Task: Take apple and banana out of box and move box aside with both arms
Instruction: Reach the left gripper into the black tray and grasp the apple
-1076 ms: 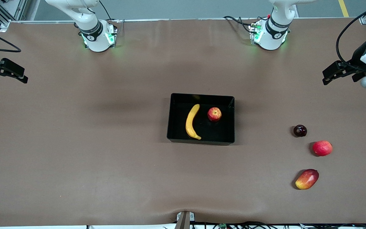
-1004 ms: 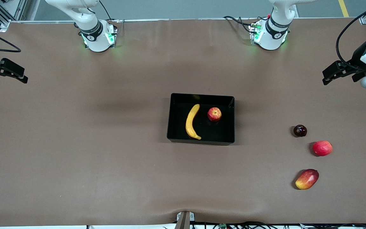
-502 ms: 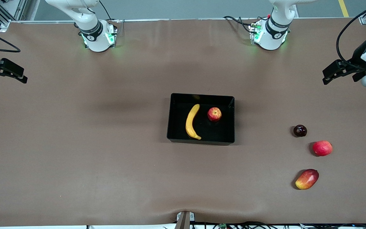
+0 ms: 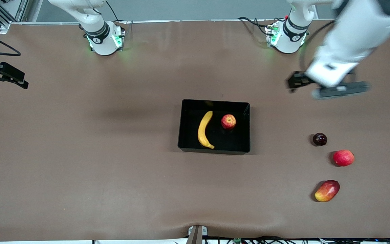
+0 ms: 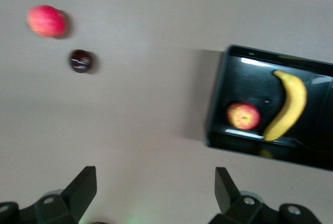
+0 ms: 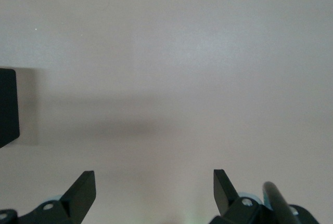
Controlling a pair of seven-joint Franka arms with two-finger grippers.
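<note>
The black box (image 4: 215, 102) stands mid-table. The yellow banana (image 4: 204, 130) and the small red apple (image 4: 228, 121) lie inside it, side by side and apart. My left gripper (image 4: 294, 83) is open and empty, blurred, in the air over bare table between the box and the left arm's base. Its wrist view shows the box (image 5: 244, 146), the banana (image 5: 289, 104) and the apple (image 5: 243, 116) past the open gripper (image 5: 154, 177). My right gripper (image 4: 24, 83) is open and empty, over the right arm's end of the table. Its wrist view (image 6: 153, 177) shows a corner of the box (image 6: 8, 107).
Three loose fruits lie toward the left arm's end of the table: a dark round fruit (image 4: 319, 139), a plain red round fruit (image 4: 343, 158) and a red-and-yellow mango (image 4: 327, 190) nearest the front camera. The left wrist view shows the dark fruit (image 5: 80, 61) and the red one (image 5: 47, 21).
My left arm has swung fast from the table's end toward the middle. The right gripper has barely shifted. The box and the fruits have not moved.
</note>
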